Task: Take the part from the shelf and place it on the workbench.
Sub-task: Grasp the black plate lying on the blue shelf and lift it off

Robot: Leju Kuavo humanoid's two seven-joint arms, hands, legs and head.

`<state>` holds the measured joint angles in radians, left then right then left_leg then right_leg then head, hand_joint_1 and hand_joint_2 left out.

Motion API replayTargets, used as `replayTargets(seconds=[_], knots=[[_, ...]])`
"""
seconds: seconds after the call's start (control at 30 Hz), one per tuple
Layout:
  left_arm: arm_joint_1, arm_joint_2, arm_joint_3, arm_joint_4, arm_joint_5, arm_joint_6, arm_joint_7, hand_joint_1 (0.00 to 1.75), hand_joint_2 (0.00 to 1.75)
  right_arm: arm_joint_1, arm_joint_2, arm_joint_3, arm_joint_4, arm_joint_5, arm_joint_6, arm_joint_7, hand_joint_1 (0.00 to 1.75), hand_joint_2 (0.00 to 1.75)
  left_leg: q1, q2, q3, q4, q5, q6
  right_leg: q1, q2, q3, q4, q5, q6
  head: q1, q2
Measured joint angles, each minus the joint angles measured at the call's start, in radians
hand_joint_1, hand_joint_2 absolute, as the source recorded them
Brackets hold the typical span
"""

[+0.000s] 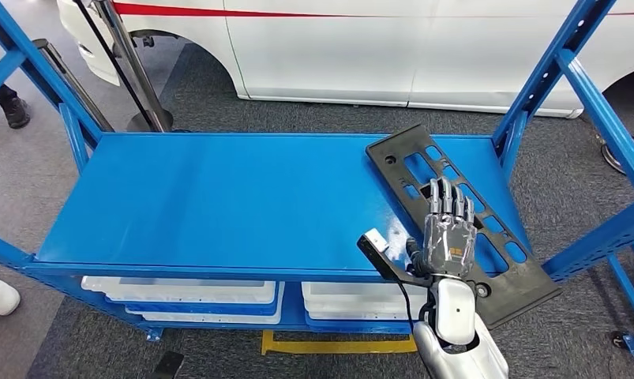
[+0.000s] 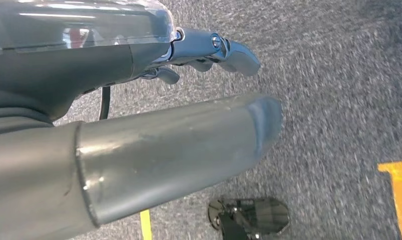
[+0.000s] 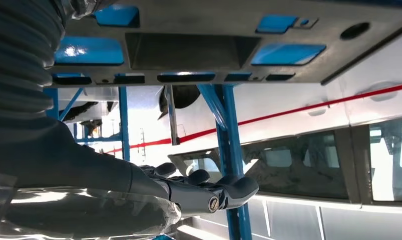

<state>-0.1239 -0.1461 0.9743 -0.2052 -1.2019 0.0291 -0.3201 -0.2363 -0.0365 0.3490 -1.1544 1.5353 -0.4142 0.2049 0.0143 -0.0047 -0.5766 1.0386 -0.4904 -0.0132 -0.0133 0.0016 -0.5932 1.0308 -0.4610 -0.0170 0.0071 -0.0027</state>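
Note:
A long, flat black part [image 1: 523, 284] with several slots lies slantwise on the right end of the blue shelf [image 1: 234, 197]. My right hand [image 1: 449, 229] is over the part's middle, palm down, fingers stretched out and pointing away from me. In the right wrist view the part [image 3: 229, 30] shows blue through its slots, and the fingers of the right hand [image 3: 198, 192] stand a little apart from it, holding nothing. My left hand [image 2: 163, 145] hangs over grey carpet with nothing in it, fingers loosely extended.
Blue uprights [image 1: 566, 71] frame the shelf at both ends. White bins [image 1: 179, 292] sit on the level below. A white car [image 1: 377, 47] stands behind, with a stanchion post [image 1: 136, 71] and a person's shoe [image 1: 13, 110] at the back left. Yellow tape [image 1: 337, 345] marks the floor.

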Motion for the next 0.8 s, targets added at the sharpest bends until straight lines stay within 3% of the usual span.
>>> replayTargets(seconds=[0.1, 0.17, 0.2, 0.23, 0.3, 0.33, 0.4, 0.5, 0.57, 0.63, 0.67, 0.7, 0.73, 0.8], knots=[[0.0, -0.001, 0.0, 0.0, -0.002, -0.002, 0.0, 0.0, 0.0, -0.01, 0.012, -0.001, 0.005, -0.007, 0.002, -0.004, 0.0, 1.75, 0.002, 0.0, -0.083, 0.172, -0.083, -0.009, 0.001, -0.002, 0.004, -0.003, -0.001, -0.015, 0.0, 0.0], [0.002, -0.001, 0.0, 0.0, -0.002, -0.002, 0.001, 0.0, 0.0, -0.01, 0.016, -0.001, 0.011, -0.013, 0.005, -0.008, 0.0, 1.75, 0.002, 0.001, -0.136, 0.265, -0.102, -0.011, 0.004, -0.001, 0.006, -0.002, -0.005, -0.018, 0.0, 0.0], [0.002, -0.001, 0.0, 0.0, -0.002, -0.002, 0.002, 0.0, 0.0, -0.011, 0.017, -0.001, 0.013, -0.014, 0.006, -0.009, 0.0, 1.75, 0.002, 0.001, -0.137, 0.258, -0.082, -0.01, 0.005, -0.001, 0.009, -0.001, -0.007, -0.018, 0.0, 0.0], [0.002, 0.0, 0.0, 0.0, -0.002, -0.003, 0.002, 0.0, 0.0, -0.012, 0.018, -0.001, 0.015, -0.016, 0.007, -0.01, 0.0, 1.75, 0.002, 0.001, -0.118, 0.21, -0.045, -0.007, 0.005, 0.0, 0.014, -0.001, -0.01, -0.016, 0.0, 0.0], [0.001, 0.0, 0.0, 0.0, -0.003, -0.004, 0.002, 0.0, 0.0, -0.016, 0.021, -0.001, 0.017, -0.017, 0.009, -0.012, 0.0, 1.75, 0.0, 0.001, -0.055, 0.069, 0.026, 0.001, 0.007, 0.0, 0.023, 0.001, -0.019, -0.01, 0.0, 0.0], [0.0, 0.0, 0.0, 0.0, -0.003, -0.004, 0.002, 0.0, 0.0, -0.018, 0.022, -0.001, 0.018, -0.018, 0.011, -0.013, 0.0, 1.75, -0.002, 0.001, -0.032, 0.018, 0.042, 0.005, 0.008, 0.001, 0.025, 0.002, -0.022, -0.006, 0.0, 0.0], [-0.001, 0.0, -0.001, 0.0, -0.005, -0.006, 0.003, 0.0, 0.0, -0.023, 0.024, 0.0, 0.021, -0.019, 0.016, -0.014, 0.0, 1.75, -0.006, 0.001, -0.016, -0.015, 0.038, 0.012, 0.011, 0.001, 0.024, 0.002, -0.024, 0.003, 0.0, 0.0], [-0.001, -0.001, -0.002, 0.0, -0.007, -0.012, 0.005, 0.0, 0.0, -0.03, 0.025, 0.0, 0.025, -0.019, 0.024, -0.017, 0.0, 1.75, 0.0, 0.0, -0.008, -0.029, 0.04, 0.027, 0.011, 0.0, 0.022, 0.014, -0.038, 0.017, 0.0, 0.0], [-0.004, -0.002, -0.002, 0.0, -0.008, -0.014, 0.006, 0.0, 0.0, -0.037, 0.025, 0.002, 0.032, -0.019, 0.035, -0.019, 0.0, 1.75, 0.004, 0.001, 0.001, -0.036, 0.04, 0.037, 0.008, 0.0, -0.02, 0.101, -0.082, 0.024, 0.0, 0.0], [-0.007, -0.002, -0.003, 0.0, -0.009, -0.014, 0.004, 0.0, 0.0, -0.039, 0.025, 0.007, 0.043, -0.018, 0.048, -0.022, 0.0, 1.75, 0.004, 0.002, 0.005, -0.035, 0.037, 0.043, 0.004, 0.0, -0.095, 0.234, -0.13, 0.03, 0.0, 0.0], [-0.008, -0.002, -0.003, 0.0, -0.009, -0.014, 0.002, 0.0, 0.0, -0.038, 0.025, 0.011, 0.049, -0.017, 0.053, -0.022, 0.0, 1.75, 0.004, 0.001, 0.007, -0.034, 0.034, 0.044, 0.002, 0.0, -0.124, 0.275, -0.134, 0.032, 0.0, 0.0], [-0.008, -0.003, -0.003, 0.0, -0.008, -0.014, 0.0, 0.0, 0.0, -0.037, 0.025, 0.016, 0.055, -0.017, 0.058, -0.023, 0.0, 1.75, 0.003, 0.0, 0.01, -0.033, 0.031, 0.044, 0.0, 0.0, -0.135, 0.279, -0.117, 0.033, 0.0, 0.0], [-0.008, -0.004, -0.003, 0.0, -0.008, -0.014, -0.001, 0.0, 0.0, -0.037, 0.026, 0.022, 0.061, -0.016, 0.062, -0.023, 0.0, 1.75, 0.004, -0.001, 0.015, -0.032, 0.026, 0.042, -0.002, -0.001, -0.126, 0.243, -0.081, 0.032, 0.0, 0.0], [-0.009, -0.005, -0.003, 0.0, -0.006, -0.014, -0.002, 0.0, 0.0, -0.037, 0.029, 0.033, 0.068, -0.013, 0.07, -0.023, 0.0, 1.75, 0.002, -0.002, 0.025, -0.028, 0.014, 0.035, -0.001, -0.001, -0.073, 0.111, -0.001, 0.027, 0.001, 0.0]])
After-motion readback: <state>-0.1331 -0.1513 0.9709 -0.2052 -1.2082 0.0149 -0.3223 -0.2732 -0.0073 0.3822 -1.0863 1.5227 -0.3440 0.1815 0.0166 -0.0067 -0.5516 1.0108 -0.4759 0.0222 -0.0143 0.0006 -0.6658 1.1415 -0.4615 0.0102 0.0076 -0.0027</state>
